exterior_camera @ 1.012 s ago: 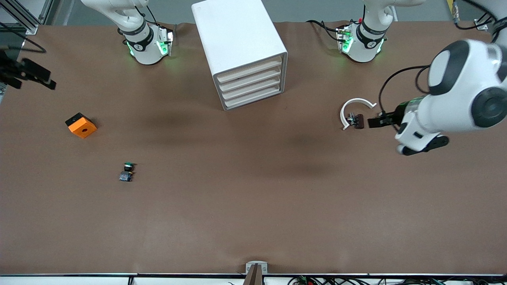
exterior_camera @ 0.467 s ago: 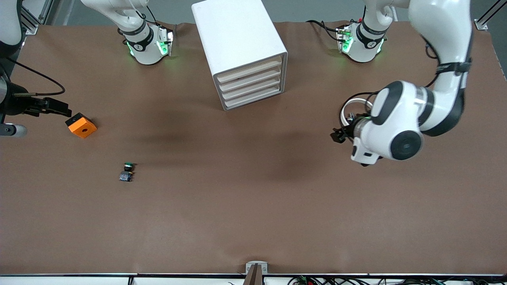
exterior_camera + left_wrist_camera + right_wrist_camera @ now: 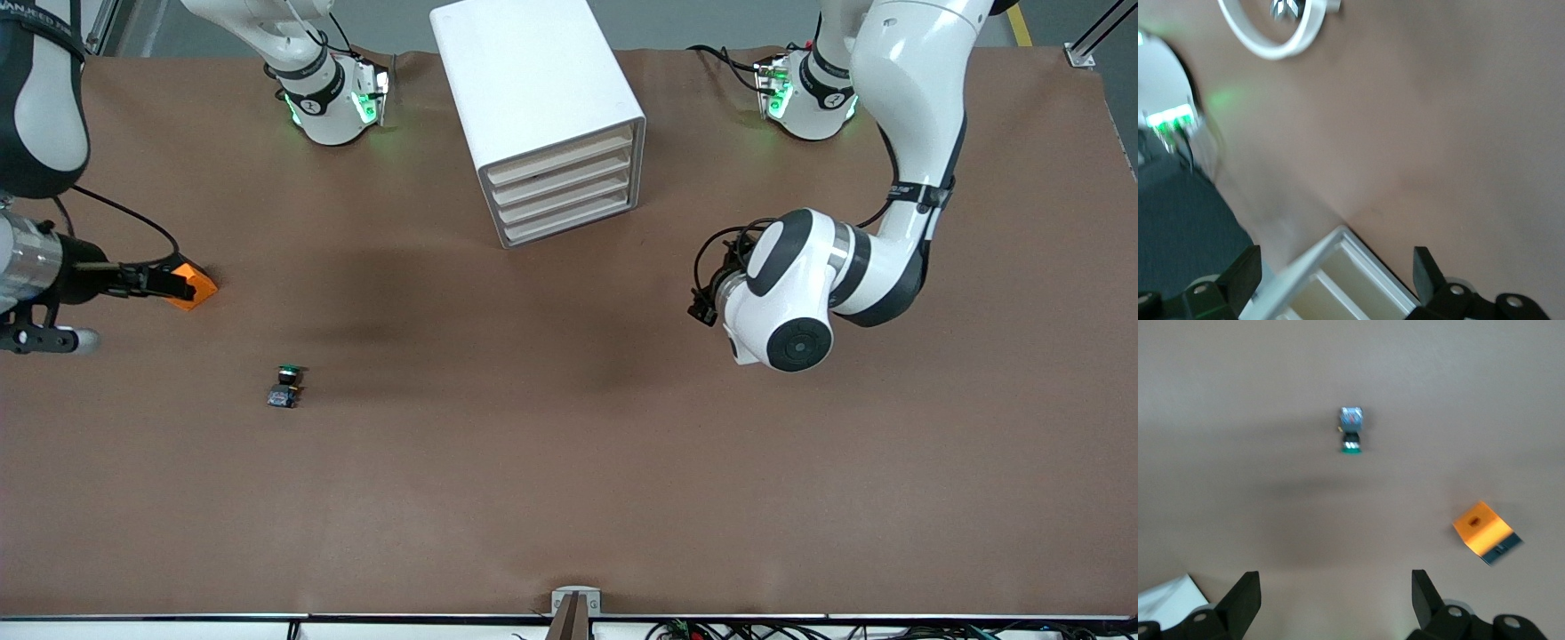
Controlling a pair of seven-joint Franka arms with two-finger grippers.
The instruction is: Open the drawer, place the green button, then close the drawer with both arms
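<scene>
The white cabinet [image 3: 538, 98] stands between the two bases, its four cream drawers [image 3: 562, 191] all shut and facing the front camera. The button [image 3: 284, 387], green cap on a blue-grey base, lies on the mat toward the right arm's end; the right wrist view shows the button [image 3: 1351, 430] too. My right gripper [image 3: 169, 284] hovers open and empty at the orange block [image 3: 197, 286]; its fingers [image 3: 1245, 597] frame bare mat. My left gripper [image 3: 701, 309] is open and empty over the mat beside the cabinet, and the cabinet's drawer fronts [image 3: 1338, 283] show between its fingers [image 3: 1426, 270].
The orange block [image 3: 1485, 533] with a hole lies beside the button, farther from the front camera. A white ring [image 3: 1275, 30] with a small clip piece inside lies on the mat near the left arm. A small bracket [image 3: 575, 604] sits at the table's front edge.
The left arm swung from the table's end over the white ring toward the cabinet. The right gripper came in from the table's edge to the orange block. Both stayed open.
</scene>
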